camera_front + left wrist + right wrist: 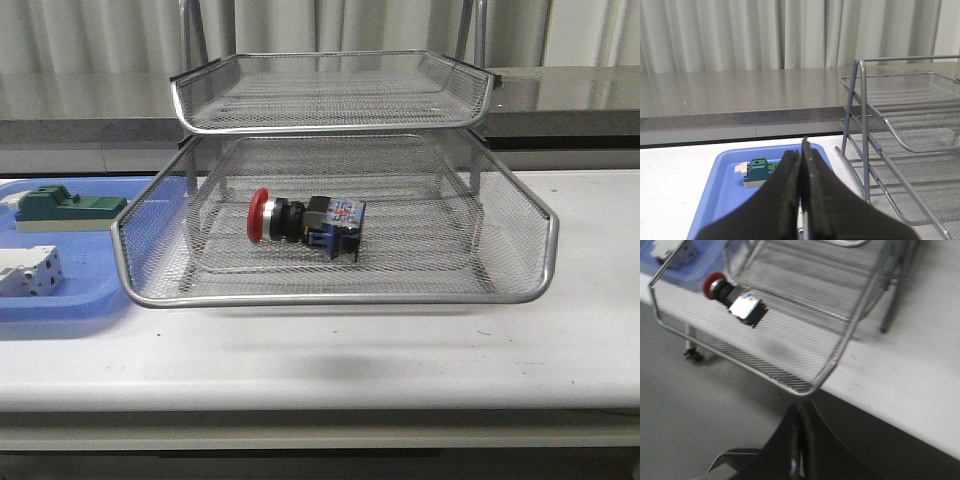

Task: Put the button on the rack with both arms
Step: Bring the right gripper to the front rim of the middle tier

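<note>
The button (300, 221), with red head, black body and blue rear block, lies on its side in the bottom tier of the silver wire-mesh rack (335, 298). It also shows in the right wrist view (733, 299), inside the rack (805, 387). No arm shows in the front view. My left gripper (801, 165) is shut and empty, above the blue tray, left of the rack (900, 145). My right gripper (801, 422) is shut and empty, off the table's front edge, below the rack's front corner.
A flat blue plastic tray (70, 300) lies left of the rack, holding a green block (62, 207) and a white terminal block (30, 270). The green block also shows in the left wrist view (759, 170). A grey counter and curtains stand behind the table.
</note>
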Robot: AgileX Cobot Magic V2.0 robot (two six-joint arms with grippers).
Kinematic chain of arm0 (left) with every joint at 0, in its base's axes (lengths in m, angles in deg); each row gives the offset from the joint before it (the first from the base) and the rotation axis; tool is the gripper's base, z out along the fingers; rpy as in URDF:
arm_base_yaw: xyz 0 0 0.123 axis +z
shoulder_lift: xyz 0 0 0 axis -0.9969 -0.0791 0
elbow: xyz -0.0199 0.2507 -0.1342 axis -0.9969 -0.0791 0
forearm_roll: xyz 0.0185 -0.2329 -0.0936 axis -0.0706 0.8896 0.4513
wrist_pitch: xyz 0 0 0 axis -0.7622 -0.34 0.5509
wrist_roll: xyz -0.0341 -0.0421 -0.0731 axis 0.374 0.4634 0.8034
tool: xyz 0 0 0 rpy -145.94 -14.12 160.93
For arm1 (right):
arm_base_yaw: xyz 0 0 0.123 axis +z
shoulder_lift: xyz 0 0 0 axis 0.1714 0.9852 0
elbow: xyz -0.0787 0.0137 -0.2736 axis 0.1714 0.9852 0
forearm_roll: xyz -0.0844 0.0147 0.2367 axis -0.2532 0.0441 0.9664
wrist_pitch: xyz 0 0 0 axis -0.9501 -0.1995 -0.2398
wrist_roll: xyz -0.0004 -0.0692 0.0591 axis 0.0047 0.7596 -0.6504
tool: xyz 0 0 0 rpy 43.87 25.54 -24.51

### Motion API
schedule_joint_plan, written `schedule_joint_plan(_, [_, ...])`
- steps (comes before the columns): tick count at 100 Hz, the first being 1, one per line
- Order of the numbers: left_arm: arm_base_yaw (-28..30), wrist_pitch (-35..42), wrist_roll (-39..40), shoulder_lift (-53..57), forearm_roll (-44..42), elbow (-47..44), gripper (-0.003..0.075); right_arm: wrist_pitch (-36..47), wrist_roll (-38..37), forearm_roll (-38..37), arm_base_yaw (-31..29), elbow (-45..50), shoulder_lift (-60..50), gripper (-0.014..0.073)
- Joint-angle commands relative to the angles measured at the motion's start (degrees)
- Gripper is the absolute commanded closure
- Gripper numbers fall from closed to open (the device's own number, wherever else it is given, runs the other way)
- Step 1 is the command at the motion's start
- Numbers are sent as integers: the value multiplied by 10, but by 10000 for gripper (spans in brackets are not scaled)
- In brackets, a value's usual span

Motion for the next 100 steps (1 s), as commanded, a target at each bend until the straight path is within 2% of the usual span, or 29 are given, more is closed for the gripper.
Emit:
schedule_joint_plan(1, [2,40,6,-6,6,16,740,-2,122,93,2,-19,38,664])
schedule_joint_plan(17, [2,40,6,-6,6,16,740,-55,300,164,17,-19,109,664])
schedule_joint_plan(29, [2,40,6,-6,6,16,740,-42,365,166,66,-19,148,662])
schedule_joint_plan(63, [2,40,6,-6,6,16,740,78,376,142,220,-19,229,662])
schedule_joint_plan(80, [2,40,6,-6,6,16,740,138,375,142,253,-19,273,662])
schedule_joint_plan(100, [2,40,6,-6,6,16,740,181,375,141,262,-19,325,662])
